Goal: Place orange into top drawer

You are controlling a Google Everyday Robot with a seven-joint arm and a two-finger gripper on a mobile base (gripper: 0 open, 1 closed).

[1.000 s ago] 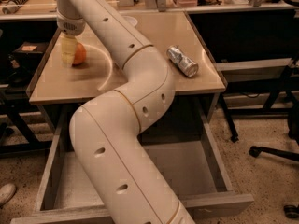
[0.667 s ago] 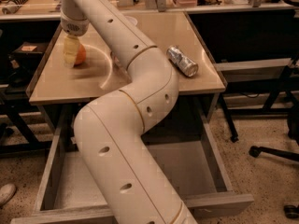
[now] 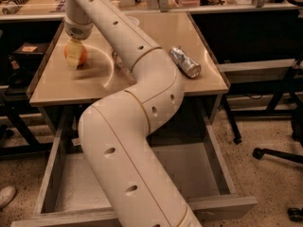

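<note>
Tool (image 3: 73,60) at one orange (image 3: 82,55); one can (image 3: 185,62); one top drawer (image 3: 222,206).

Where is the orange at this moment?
Upper left of the camera view: the orange sits under the open gripper at the table's left part, far left of the silver can.
</note>
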